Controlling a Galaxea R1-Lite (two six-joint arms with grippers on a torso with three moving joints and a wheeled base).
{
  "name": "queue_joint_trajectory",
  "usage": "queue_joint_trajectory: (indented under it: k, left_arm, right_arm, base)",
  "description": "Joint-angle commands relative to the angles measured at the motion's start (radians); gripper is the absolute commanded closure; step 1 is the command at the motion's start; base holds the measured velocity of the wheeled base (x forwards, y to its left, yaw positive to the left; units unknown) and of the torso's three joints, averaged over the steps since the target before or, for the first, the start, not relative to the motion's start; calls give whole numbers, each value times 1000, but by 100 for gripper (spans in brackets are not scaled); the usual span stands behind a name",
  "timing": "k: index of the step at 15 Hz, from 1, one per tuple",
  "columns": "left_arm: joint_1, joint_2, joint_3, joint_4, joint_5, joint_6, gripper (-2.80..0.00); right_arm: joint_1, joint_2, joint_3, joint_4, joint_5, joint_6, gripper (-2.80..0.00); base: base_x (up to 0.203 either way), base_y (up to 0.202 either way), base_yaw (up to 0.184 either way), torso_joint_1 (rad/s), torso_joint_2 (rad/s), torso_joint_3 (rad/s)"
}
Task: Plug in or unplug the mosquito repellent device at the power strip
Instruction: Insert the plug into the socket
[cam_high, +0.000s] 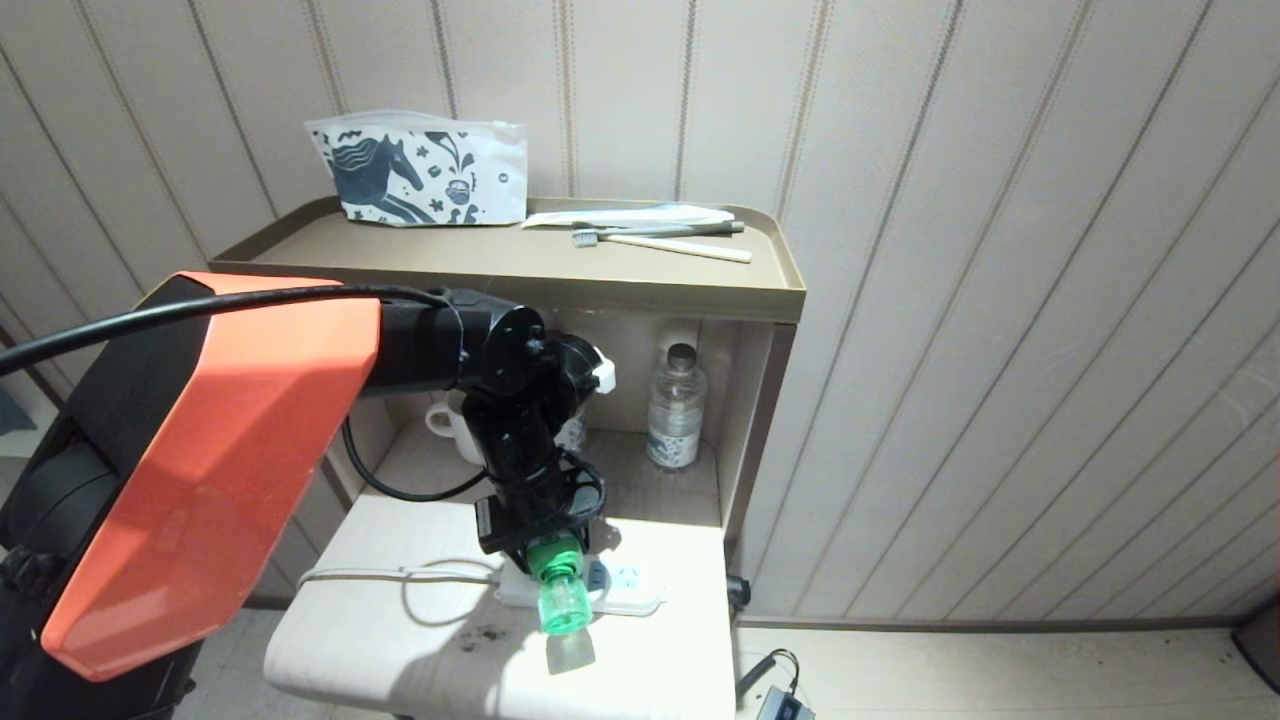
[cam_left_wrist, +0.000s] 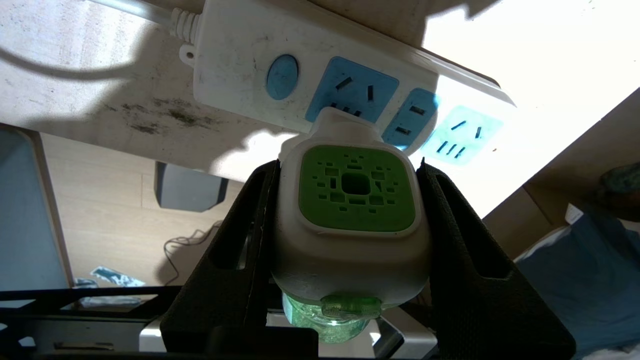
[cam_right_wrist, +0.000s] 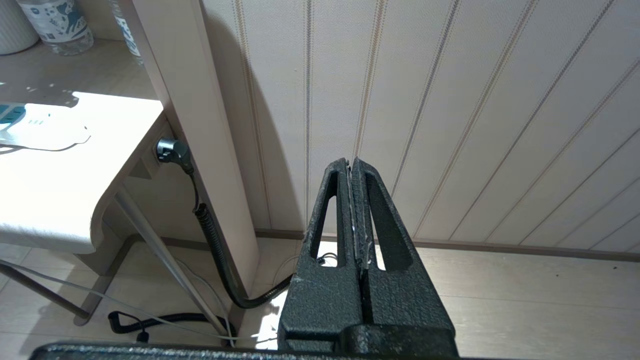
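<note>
Left gripper (cam_left_wrist: 350, 210), as I see it, pinches the repellent device (cam_left_wrist: 352, 220) over the power strip (cam_left_wrist: 235, 65), beside its first socket; right gripper (cam_right_wrist: 352, 200) pressed together, parked near the wall.

A pale desk (cam_high: 380, 620) is seen below a brown shelf unit (cam_high: 640, 285). On the desk a white strip (cam_high: 625, 590) is laid flat, its cord (cam_high: 400, 574) trailed toward the desk's left edge; dark specks are seen on the surface near it. On the unit's top a printed pouch (cam_high: 420, 175) and two toothbrushes (cam_high: 665, 238) are laid. In the lower compartment a bottle (cam_high: 676, 405) and a white mug (cam_high: 455, 420) are stood upright.
</note>
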Motion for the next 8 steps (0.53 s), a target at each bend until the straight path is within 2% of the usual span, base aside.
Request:
queue_joint_trajectory:
  k: [1,8]
  left_arm:
    - [0,8,1,8,3,-6,0]
    - [-12,38,1,-1,28,3,0]
  right_arm:
    - [1,1,0,0,1,-1,0]
    - [1,-1,0,0,0,-1,0]
  base:
    - [0,0,0,0,0,0]
    - [0,0,0,0,0,0]
